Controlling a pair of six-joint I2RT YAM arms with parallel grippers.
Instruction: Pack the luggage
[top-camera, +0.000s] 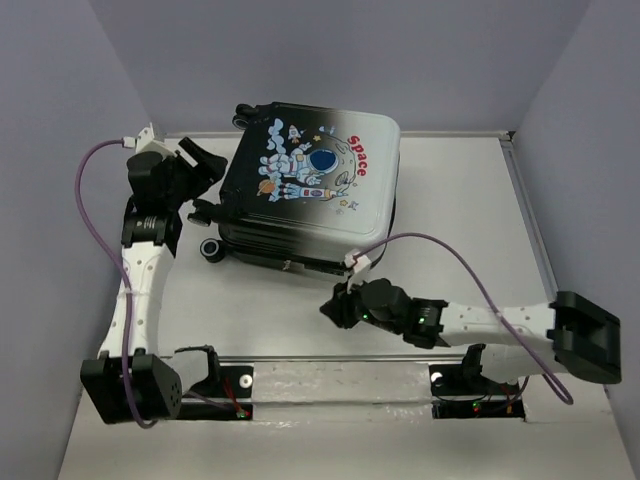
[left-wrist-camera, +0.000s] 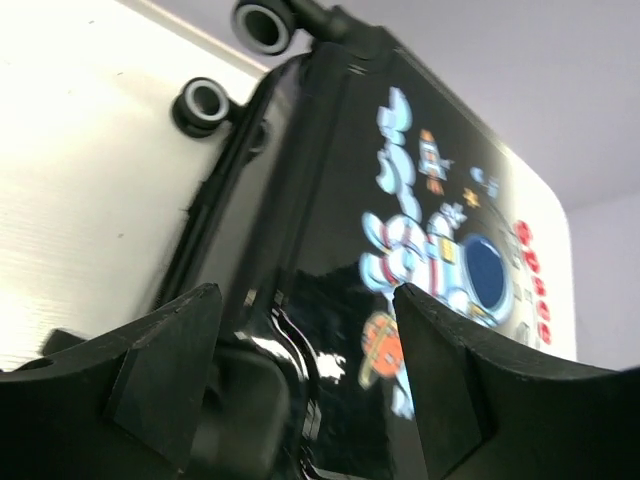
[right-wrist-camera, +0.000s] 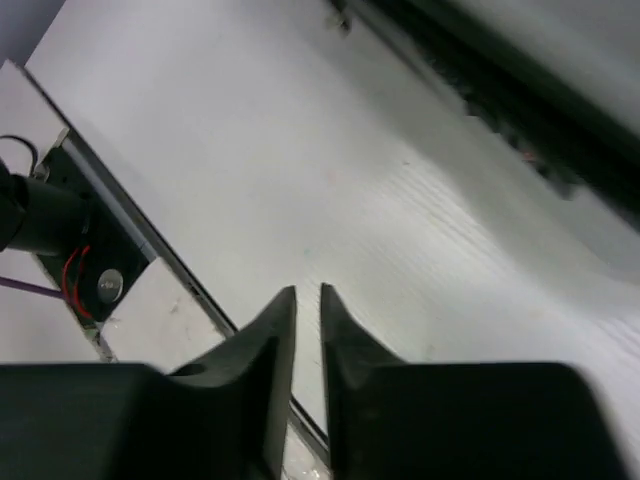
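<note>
Luggage (top-camera: 310, 190) closed and flat on the table (top-camera: 460, 210), astronaut print facing up.
It lies at the far middle of the table, its caster wheels (top-camera: 210, 247) turned toward the left arm. The left gripper (left-wrist-camera: 305, 300) is spread wide just beside that wheeled end, grasping nothing. The right gripper (right-wrist-camera: 308, 295) hangs near the case's front edge, fingers pinched almost together, empty.

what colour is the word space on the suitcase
Red lettering on the white end of the luggage; clearest in the top external view.
</note>
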